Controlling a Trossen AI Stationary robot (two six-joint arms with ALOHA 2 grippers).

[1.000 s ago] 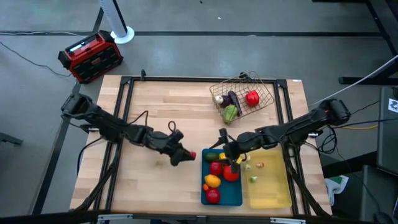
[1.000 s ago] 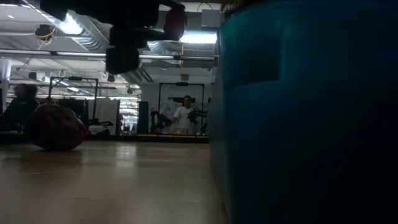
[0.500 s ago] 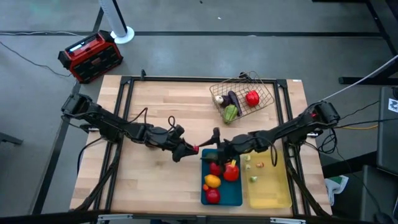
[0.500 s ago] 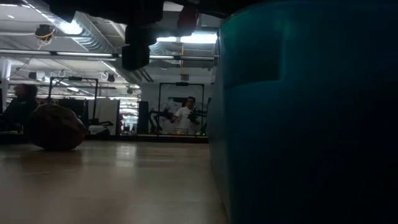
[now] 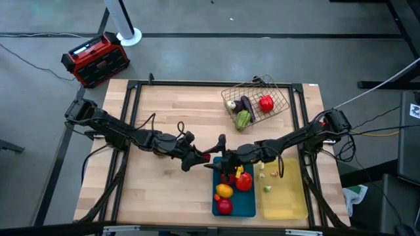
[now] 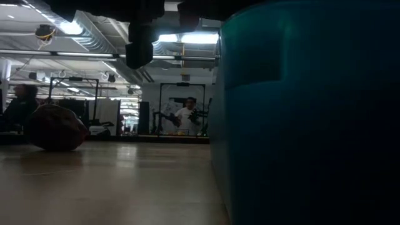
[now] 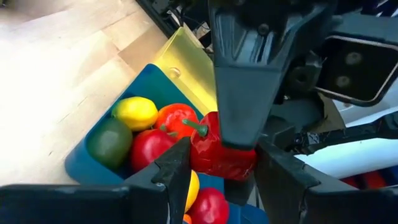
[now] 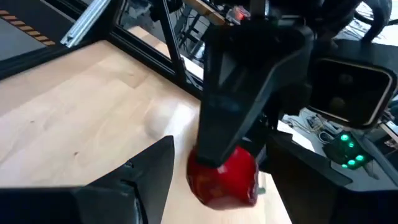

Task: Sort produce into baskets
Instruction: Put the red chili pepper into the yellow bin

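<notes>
A wooden table (image 5: 170, 118) stood under two dark robot arms that met near its middle. The left gripper (image 5: 201, 158) reached in from the left and was closed on a small red pepper (image 7: 219, 151) with a green stem, holding it just at the far-left corner of the blue tray (image 5: 249, 204). The right gripper (image 5: 219, 159) came in from the right and faced the left one closely, its fingers (image 8: 146, 171) spread wide to either side of the red pepper, with nothing held between them.

The blue tray lay toward the front of the table and carried several pieces of produce: a yellow lemon (image 7: 135, 112), a dark green fruit (image 7: 109, 142), a red tomato (image 7: 175, 119) and other red pieces. Touching its right side was the pale yellow tray (image 5: 289, 203), holding a few small pieces I could not identify. Farther back sat the wire basket (image 5: 257, 99), tilted, with a red fruit (image 5: 266, 103), a dark purple aubergine (image 5: 246, 104) and a green vegetable (image 5: 243, 119) inside.

On the floor beyond the table's far-left corner stood a red-and-black box (image 5: 95, 59). A person (image 6: 186, 115) was visible far across the room.
</notes>
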